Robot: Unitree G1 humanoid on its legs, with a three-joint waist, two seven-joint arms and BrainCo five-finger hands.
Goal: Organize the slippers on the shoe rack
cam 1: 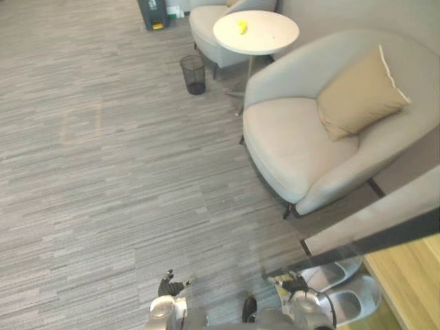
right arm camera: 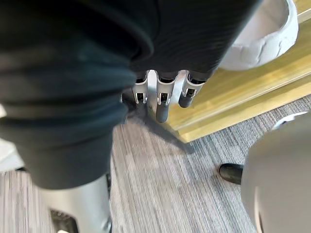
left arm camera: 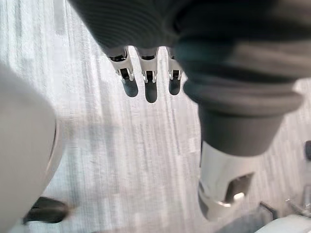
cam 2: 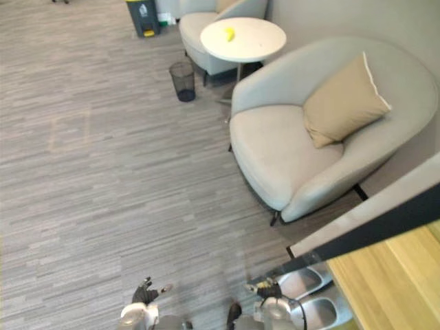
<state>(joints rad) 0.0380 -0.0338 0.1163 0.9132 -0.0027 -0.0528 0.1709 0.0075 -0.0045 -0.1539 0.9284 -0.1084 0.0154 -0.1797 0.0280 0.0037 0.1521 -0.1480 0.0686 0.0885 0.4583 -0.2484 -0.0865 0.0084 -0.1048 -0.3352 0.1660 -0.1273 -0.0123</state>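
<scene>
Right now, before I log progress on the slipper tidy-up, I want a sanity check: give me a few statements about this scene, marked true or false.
1. A tan cushion rests on the near armchair. True.
2. The left hand holds a slipper. False: its fingers are straight over the carpet, holding nothing.
3. A yellow object lies on the round white table. True.
4. The black wastebasket stands on that table. False: it stands on the carpet beside it.
5. The right hand is shut on a slipper. False: its fingers are straight; the pale slippers lie near it, by the wooden rack.
</scene>
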